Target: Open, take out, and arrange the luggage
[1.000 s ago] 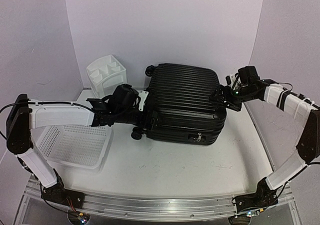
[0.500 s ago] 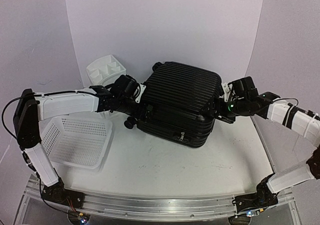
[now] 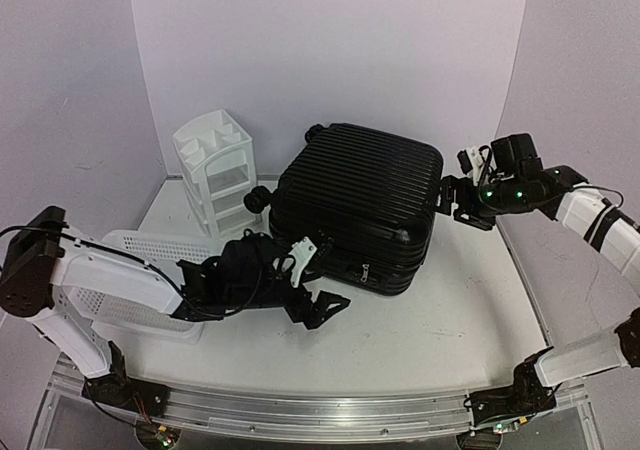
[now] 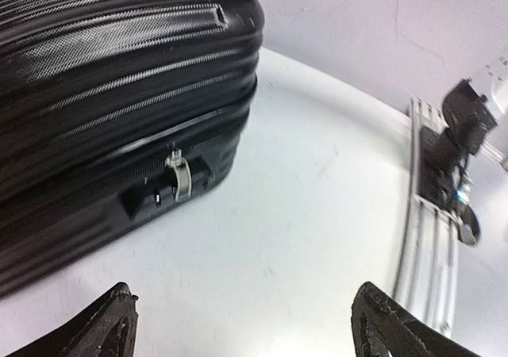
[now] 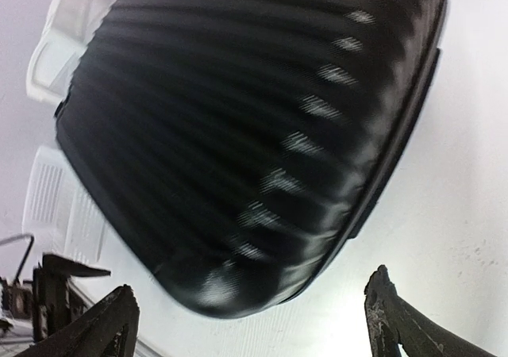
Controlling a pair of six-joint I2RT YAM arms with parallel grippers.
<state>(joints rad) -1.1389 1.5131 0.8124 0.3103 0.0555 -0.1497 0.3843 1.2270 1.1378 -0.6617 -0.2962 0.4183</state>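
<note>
The luggage [image 3: 355, 205], a black ribbed hard-shell suitcase, lies closed and flat in the middle of the table, turned a little. Its silver zipper pull [image 4: 178, 174] sits on the near side; it also shows in the top view [image 3: 365, 271]. My left gripper [image 3: 318, 305] is open and empty, low over the table just in front of the suitcase's near left corner. My right gripper [image 3: 452, 202] is open and empty, beside the suitcase's right edge. The right wrist view shows the ribbed lid [image 5: 254, 135] blurred between its fingers.
A white drawer unit [image 3: 215, 170] stands at the back left, touching the suitcase's wheel end. A white mesh basket [image 3: 140, 255] lies at the left under my left arm. The metal rail [image 3: 320, 415] runs along the near table edge.
The left arm left the suitcase's left side and swung down to the front. The right gripper moved a little beside the suitcase's right edge. The suitcase has turned slightly.
</note>
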